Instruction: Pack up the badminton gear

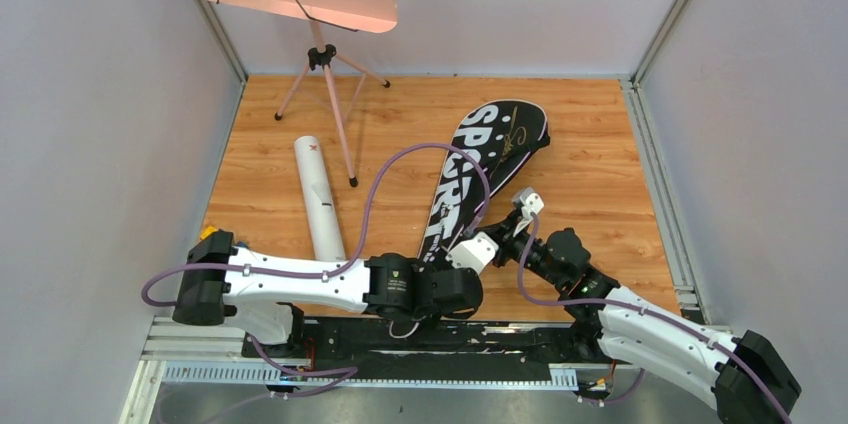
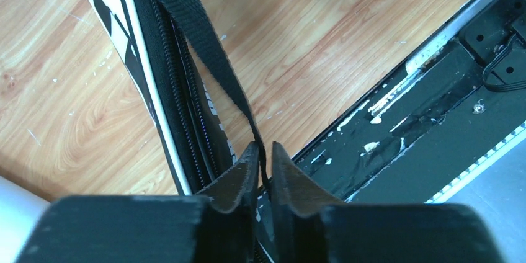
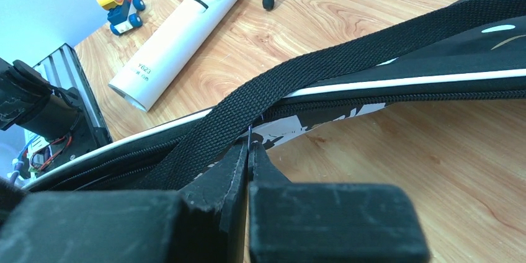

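Badminton bag [image 1: 480, 164], black and lettered SPORT, is gripped at its near end by both claws. The left gripper [image 2: 263, 162] is clamped on the webbing strap [image 2: 186, 21], which runs taut from its tips, probably to anchor the bag. The right gripper [image 3: 249, 151] has its fingers pressed together at the zip [image 3: 403, 97] under that strap. A thin sliver shows between the tips, too small to say whether it is the pull. The bag lies slantwise on the table [image 1: 590, 174], with the white tube [image 1: 320, 199] just beside it on the left, not yet packed. No rackets or shuttlecocks are in sight.
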Action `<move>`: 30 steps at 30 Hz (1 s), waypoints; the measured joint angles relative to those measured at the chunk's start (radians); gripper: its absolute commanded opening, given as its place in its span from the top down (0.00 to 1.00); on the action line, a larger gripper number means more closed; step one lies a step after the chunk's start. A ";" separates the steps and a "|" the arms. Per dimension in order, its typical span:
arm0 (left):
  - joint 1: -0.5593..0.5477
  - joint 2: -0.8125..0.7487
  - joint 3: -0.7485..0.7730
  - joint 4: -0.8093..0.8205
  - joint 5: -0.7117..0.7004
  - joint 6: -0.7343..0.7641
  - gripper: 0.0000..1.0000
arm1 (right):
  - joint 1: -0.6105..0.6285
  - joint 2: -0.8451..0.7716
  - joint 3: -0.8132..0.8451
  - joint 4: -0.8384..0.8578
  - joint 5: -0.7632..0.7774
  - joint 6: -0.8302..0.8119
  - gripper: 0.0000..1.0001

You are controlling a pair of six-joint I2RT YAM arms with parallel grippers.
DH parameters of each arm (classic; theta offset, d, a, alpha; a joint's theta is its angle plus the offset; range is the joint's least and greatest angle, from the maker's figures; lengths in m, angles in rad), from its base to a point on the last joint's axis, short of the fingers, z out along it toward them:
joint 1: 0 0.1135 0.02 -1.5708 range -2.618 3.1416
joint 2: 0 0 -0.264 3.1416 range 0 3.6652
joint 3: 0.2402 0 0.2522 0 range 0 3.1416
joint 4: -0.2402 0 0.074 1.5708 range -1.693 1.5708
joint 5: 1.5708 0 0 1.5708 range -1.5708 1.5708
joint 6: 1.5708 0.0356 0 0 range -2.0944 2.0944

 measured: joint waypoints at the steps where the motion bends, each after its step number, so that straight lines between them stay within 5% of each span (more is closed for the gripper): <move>1: 0.000 -0.003 -0.005 0.002 0.000 -0.001 0.96 | 0.000 0.001 0.000 0.002 0.002 0.000 1.00; 16: 0.022 -0.342 -0.040 0.043 -0.018 -0.002 1.00 | -0.001 -0.061 -0.068 0.056 0.013 -0.107 1.00; 21: 0.133 -0.452 -0.106 0.032 -0.016 -0.021 0.75 | -0.001 -0.159 -0.068 0.037 0.018 -0.158 1.00; 30: 0.181 -0.468 -0.260 0.055 0.047 -0.079 0.50 | 0.000 -0.124 -0.054 -0.002 0.024 -0.168 1.00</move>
